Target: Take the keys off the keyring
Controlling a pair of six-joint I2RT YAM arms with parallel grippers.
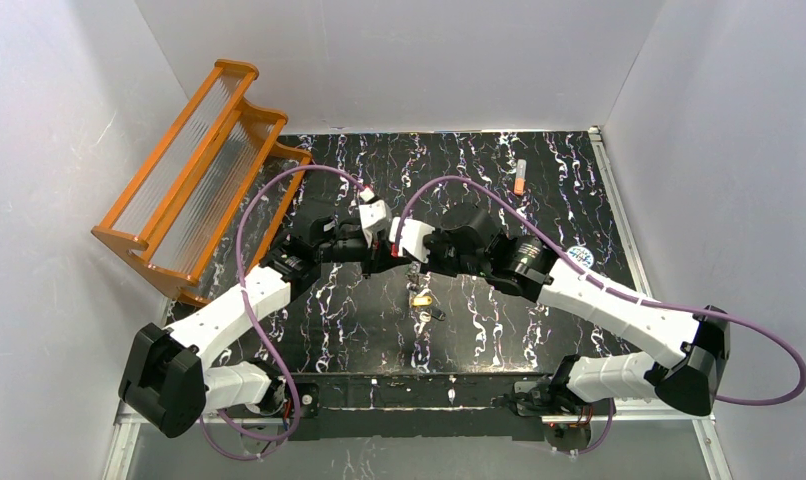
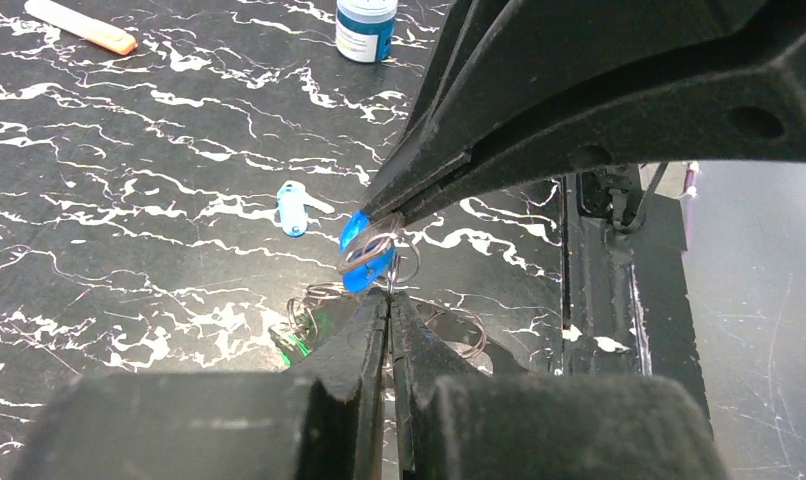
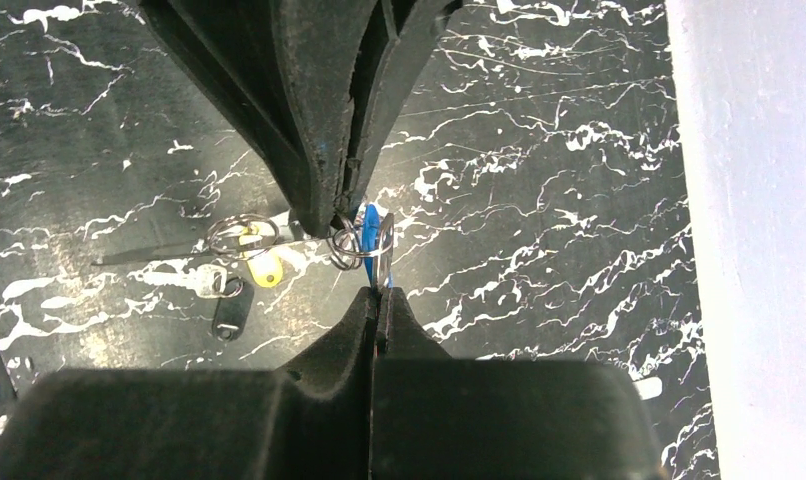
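Jaws clenched on both sides, the two arms meet tip to tip at the centre of the overhead view, above a black marbled table (image 1: 499,330). The right gripper (image 3: 381,295), rising from the bottom of its own wrist view, pinches the blue key (image 3: 372,228) along its edge. The left gripper (image 2: 389,300), at bottom centre of its view, is shut on what looks like a thin wire ring (image 2: 407,262) threaded at that key's head.

The step in hand appears to be working the blue key off its ring. The next move likely calls for one arm to hold steady while the other draws the key round and out of the wire without letting the thin metal slip.

Most of the keys (image 1: 420,300) sit in a bunch just below the pinch at mid-frame. They include a yellow key (image 3: 262,268) and a dark key (image 3: 229,315) at left centre of the right wrist view, and a green key (image 2: 292,345) at lower left of the left wrist view. The keyring (image 2: 469,340) shows as several coiled wire loops, around the blue key at the fingertips and among the bunch below. A light-blue key (image 2: 292,207) lies alone left of centre, apart from the bunch and seemingly already freed.
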